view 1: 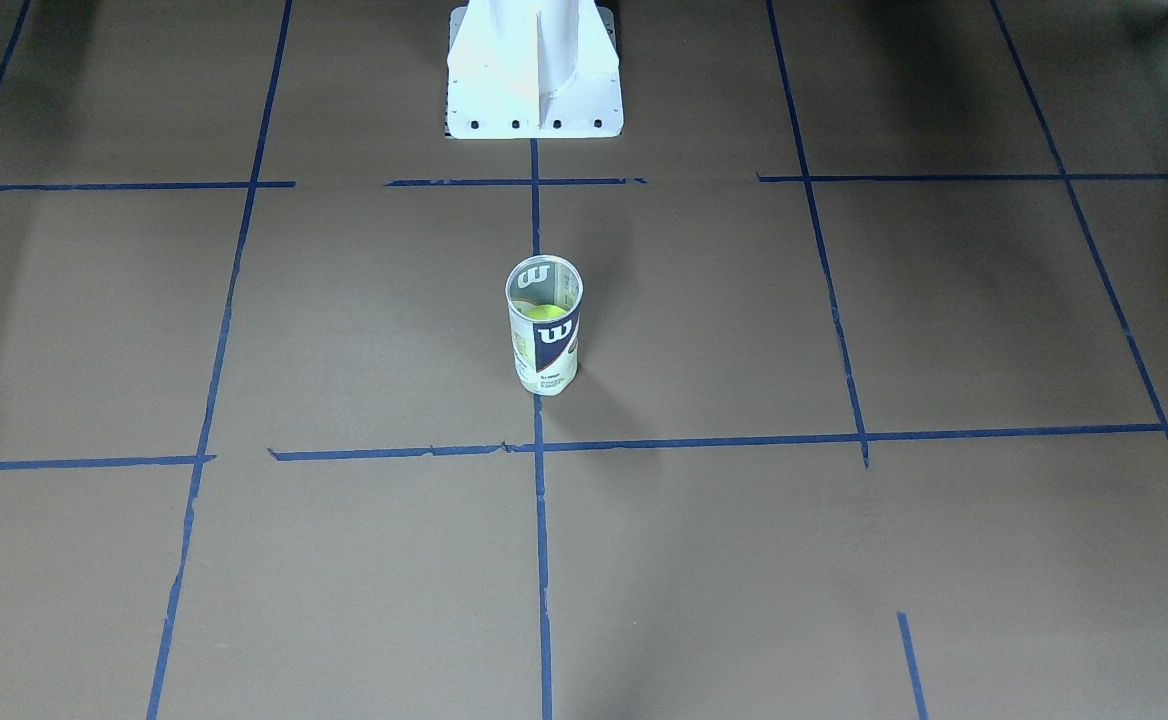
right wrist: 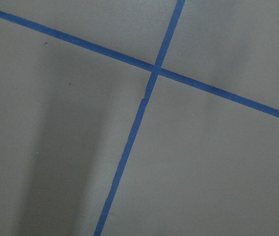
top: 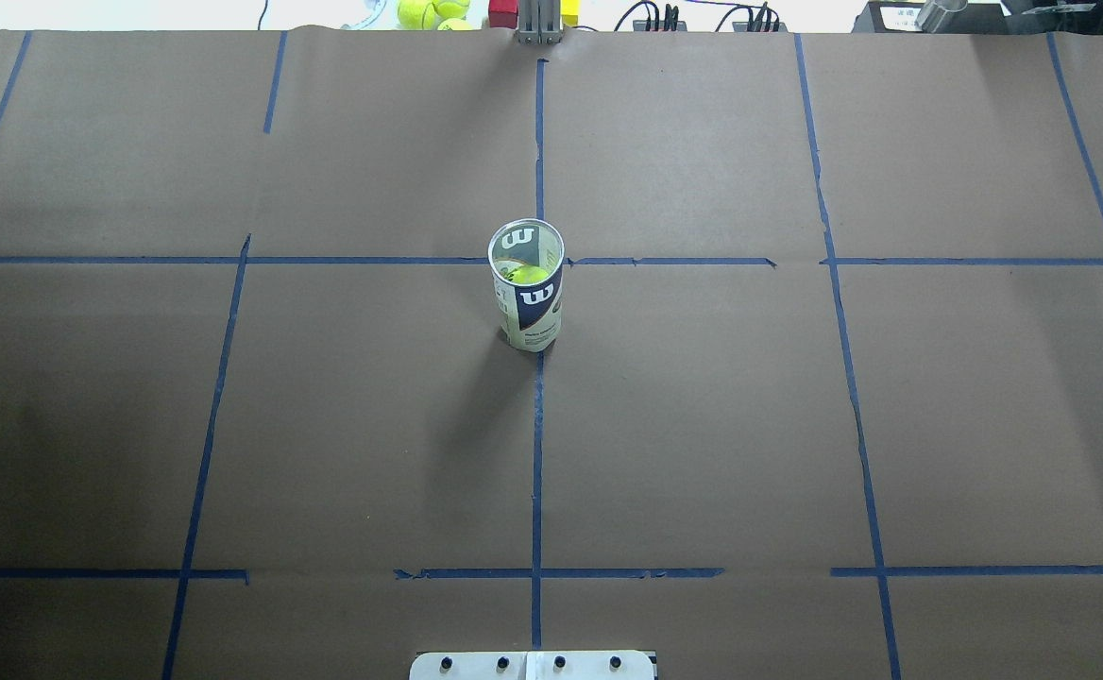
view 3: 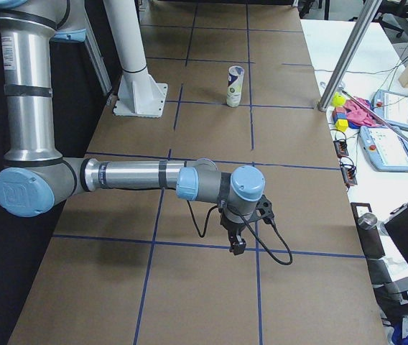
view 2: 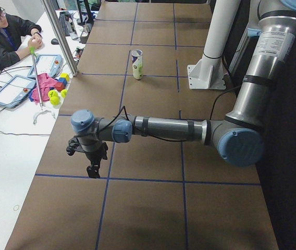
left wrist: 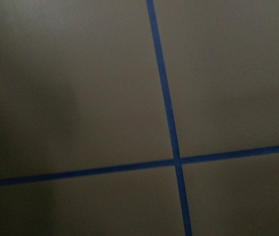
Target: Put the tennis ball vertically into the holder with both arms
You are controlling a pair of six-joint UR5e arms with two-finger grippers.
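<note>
Pincers are absent from the front-facing view, where the holder (view 1: 544, 340) stands upright and alone on the brown-covered bench (view 1: 344, 580). A yellow-green tennis ball (view 1: 546, 312) shows inside its clear wall, so the insertion looks done. Overhead, no pincer shows either; the holder (top: 526, 307) sits on a crossing of blue tape lines (top: 537, 453) with the tennis ball (top: 528, 275) below its open mouth. From the bench's left end, the left pincer (view 2: 92, 172) hangs pointing down well above the bench. The holder (view 2: 136, 64) is well apart from it, far along the bench beyond it; whether its fingers are apart or together I cannot tell. From the right end, the right pincer (view 3: 236, 248) hangs the same way, with the holder (view 3: 233, 86) equally far beyond it, and its state cannot be told either. Each wrist view shows only bench and blue tape lines beneath its pincer, and no holder. The danger I judge from here is a tip-over. The holder is tall, narrow, probably light, and unheld, so either pincer brushing it on a swing toward the middle could topple it and let the tennis ball roll out.
</note>
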